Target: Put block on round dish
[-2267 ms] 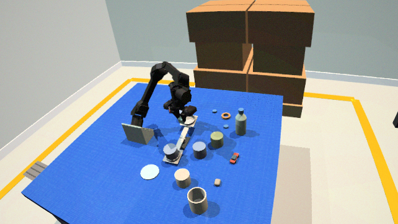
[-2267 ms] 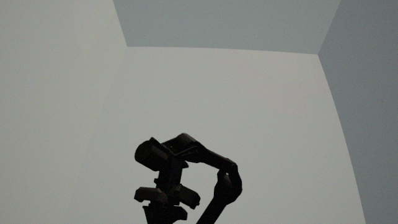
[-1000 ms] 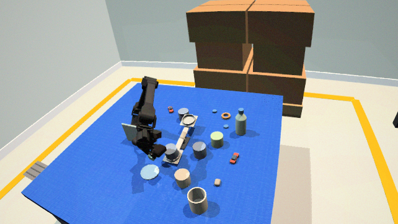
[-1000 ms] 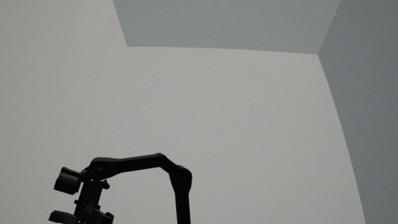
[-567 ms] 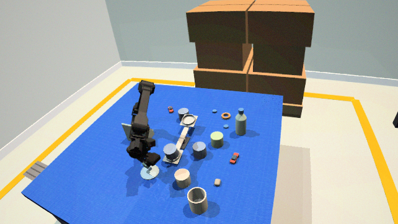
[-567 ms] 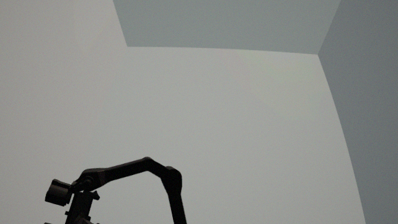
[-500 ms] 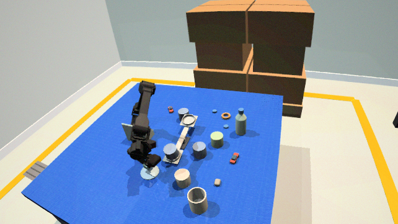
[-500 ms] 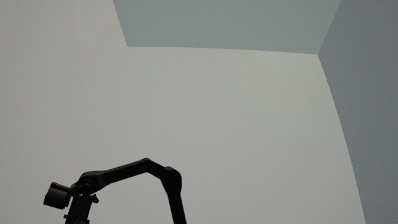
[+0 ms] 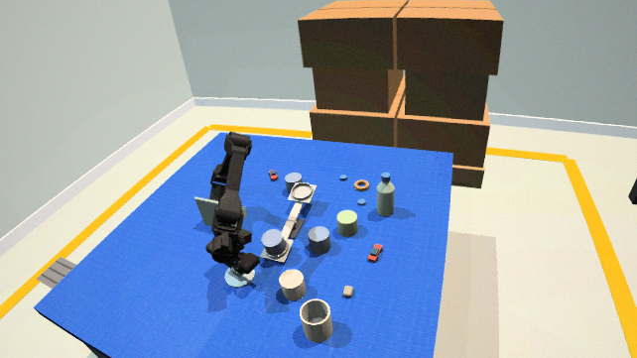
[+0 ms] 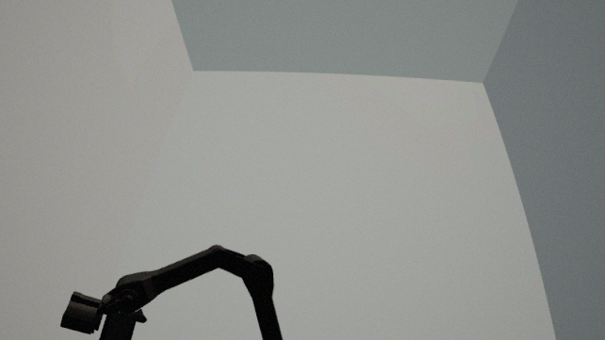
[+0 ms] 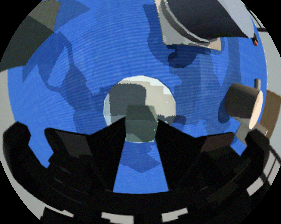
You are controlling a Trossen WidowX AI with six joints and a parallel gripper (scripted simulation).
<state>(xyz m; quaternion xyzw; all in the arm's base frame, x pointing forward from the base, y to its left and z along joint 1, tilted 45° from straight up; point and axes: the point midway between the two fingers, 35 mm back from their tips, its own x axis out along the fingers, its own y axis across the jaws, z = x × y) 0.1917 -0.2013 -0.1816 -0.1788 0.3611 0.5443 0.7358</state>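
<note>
My gripper (image 9: 239, 268) (image 11: 140, 120) is shut on a grey-green block (image 11: 141, 123) and holds it low over the pale round dish (image 9: 239, 280) (image 11: 163, 102). The block's underside is hidden, so any gap to the dish is hard to judge. One blue-grey cup (image 9: 274, 241) (image 11: 216, 15) stands on the near end of the balance (image 9: 294, 213). The balance's far end bears only a raised ring (image 9: 302, 191). Another blue-grey cup (image 9: 293, 181) stands on the table beside that far end. No cup is above the dish.
A grey cylinder (image 9: 318, 240) and a green one (image 9: 347, 223) stand right of the balance. A cream cylinder (image 9: 292, 285) and an open beige cup (image 9: 317, 326) stand nearer the front. A bottle (image 9: 385, 199) stands at the right. A slanted panel (image 9: 205, 210) is beside the arm.
</note>
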